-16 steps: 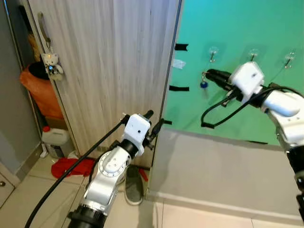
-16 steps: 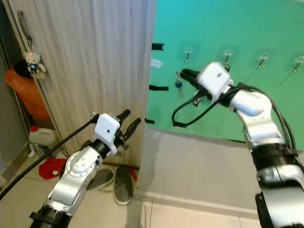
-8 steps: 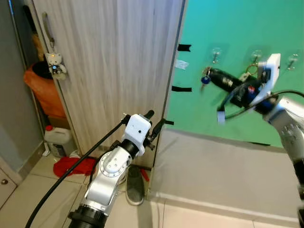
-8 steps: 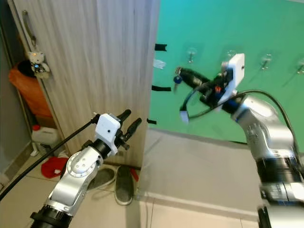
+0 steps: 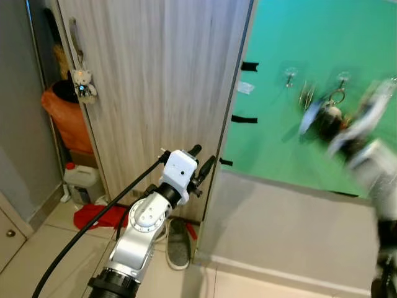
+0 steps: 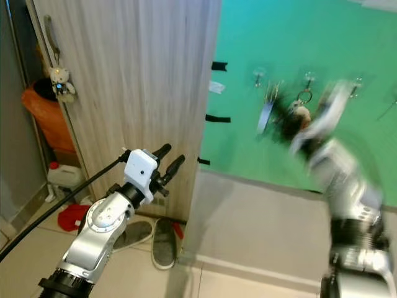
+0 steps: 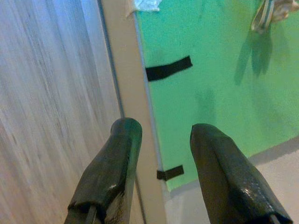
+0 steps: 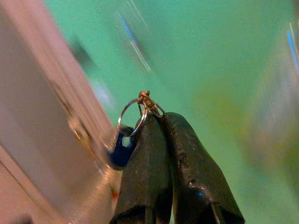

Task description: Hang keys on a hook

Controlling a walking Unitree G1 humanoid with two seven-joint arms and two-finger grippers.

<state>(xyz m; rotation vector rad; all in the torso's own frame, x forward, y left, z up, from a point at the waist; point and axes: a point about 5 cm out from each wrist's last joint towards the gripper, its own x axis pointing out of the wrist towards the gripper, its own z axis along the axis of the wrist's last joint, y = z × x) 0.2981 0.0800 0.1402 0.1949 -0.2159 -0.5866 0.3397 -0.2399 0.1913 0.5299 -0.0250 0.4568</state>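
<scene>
A pale wood-grain door [image 5: 161,74] stands ahead of me, a green wall [image 5: 310,49] beside it — beige tiled floor [image 5: 56,248] below.

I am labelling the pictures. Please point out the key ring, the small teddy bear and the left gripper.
key ring [image 8: 131,116]: right wrist view, on the metal loop.
small teddy bear [image 5: 83,86]: left eye view, on its body.
left gripper [image 7: 163,154]: left wrist view, midway between its fingers.

Two robot hands were up: the left hand [image 5: 203,159] and the right hand [image 8: 161,122]. One bunch of keys [image 8: 125,142]. Four hooks [image 6: 258,77] on the green wall, three black tape strips [image 5: 243,118], one teddy charm [image 5: 82,85], one white jug [image 5: 80,179], two shoes [image 6: 164,241].
</scene>
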